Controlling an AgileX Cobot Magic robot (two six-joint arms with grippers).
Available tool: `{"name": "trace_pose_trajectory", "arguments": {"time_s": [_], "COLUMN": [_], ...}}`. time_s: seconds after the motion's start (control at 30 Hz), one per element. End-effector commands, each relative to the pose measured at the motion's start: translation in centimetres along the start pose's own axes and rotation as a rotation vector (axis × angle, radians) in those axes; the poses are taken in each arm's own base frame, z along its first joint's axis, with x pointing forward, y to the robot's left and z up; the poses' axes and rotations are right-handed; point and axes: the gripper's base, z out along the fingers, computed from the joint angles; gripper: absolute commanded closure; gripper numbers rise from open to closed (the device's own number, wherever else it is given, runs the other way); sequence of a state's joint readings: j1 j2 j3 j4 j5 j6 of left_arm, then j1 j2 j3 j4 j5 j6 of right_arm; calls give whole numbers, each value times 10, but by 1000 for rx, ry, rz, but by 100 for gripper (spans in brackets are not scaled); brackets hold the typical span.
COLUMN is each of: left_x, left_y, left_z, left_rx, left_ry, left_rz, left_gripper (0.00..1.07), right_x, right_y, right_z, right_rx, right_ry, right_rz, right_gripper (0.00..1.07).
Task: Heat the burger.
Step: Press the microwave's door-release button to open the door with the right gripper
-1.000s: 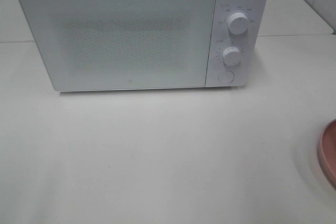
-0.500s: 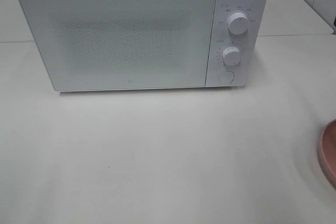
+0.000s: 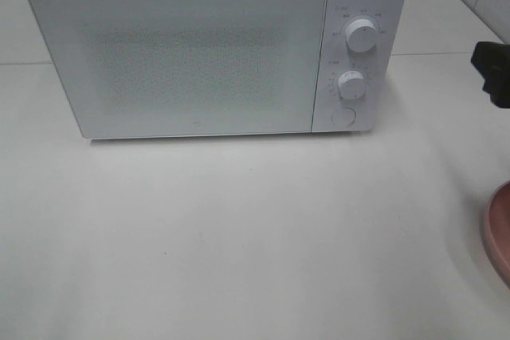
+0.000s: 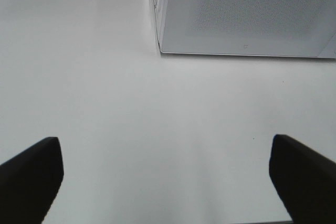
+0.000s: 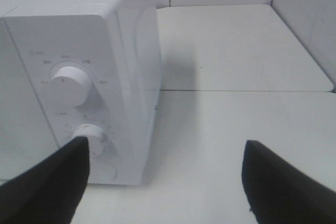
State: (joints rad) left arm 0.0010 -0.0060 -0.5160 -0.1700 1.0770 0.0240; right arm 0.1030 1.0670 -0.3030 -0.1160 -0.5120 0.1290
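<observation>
The pink plate (image 3: pixel 500 232), on the tabletop (image 3: pixel 255 236) right of and in front of the microwave (image 3: pixel 199 53), is cut by the picture's edge, so only a sliver of its rim shows. A dark piece of the right arm (image 3: pixel 494 73), right of the microwave, is cropped too. The print around the upper knob (image 3: pixel 362 35) and lower knob (image 3: pixel 351 83) is too small to read. The dotted door (image 3: pixel 183 61) hides the inside. In the wrist views, the left gripper (image 4: pixel 165 145) and right gripper (image 5: pixel 164 150) show only the dark tips of their jaws.

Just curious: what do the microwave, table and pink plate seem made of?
Microwave: probably white painted metal or plastic, smooth and slightly glossy; its door looks like glass, with a dotted mesh. Table: matte off-white laminate, perhaps. Plate: pink, likely plastic; only its edge shows.
</observation>
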Motion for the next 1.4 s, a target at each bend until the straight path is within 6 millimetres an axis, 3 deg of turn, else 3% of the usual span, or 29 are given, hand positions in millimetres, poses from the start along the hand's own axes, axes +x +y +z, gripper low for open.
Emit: {"name": "trace_pose_trajectory", "arguments": {"time_s": [0.03,0.6,1.1,1.27,1.4], "left_x": [0,0,0,0,0], "left_y": [0,0,0,0,0], "left_z": [-2,-2,-2,-2,-2], "left_rx": [-1,-1,-1,-1,-1], "left_ry": [-27,-27,-27,-27,-27], "left_rz": [2,2,2,2,2], "left_gripper": [6,6,6,6,6], "right_x": [3,32,61,70,76], "right_y": [12,48,78,81,76], "right_z": [4,27,33,35,36], "right_rx": [-50,-81,50,72,141], "right_ry": [4,55,18,40,57], "right_rz": [-43,-50,-165,-169,-60], "right_gripper": [32,32,34,37,44]}}
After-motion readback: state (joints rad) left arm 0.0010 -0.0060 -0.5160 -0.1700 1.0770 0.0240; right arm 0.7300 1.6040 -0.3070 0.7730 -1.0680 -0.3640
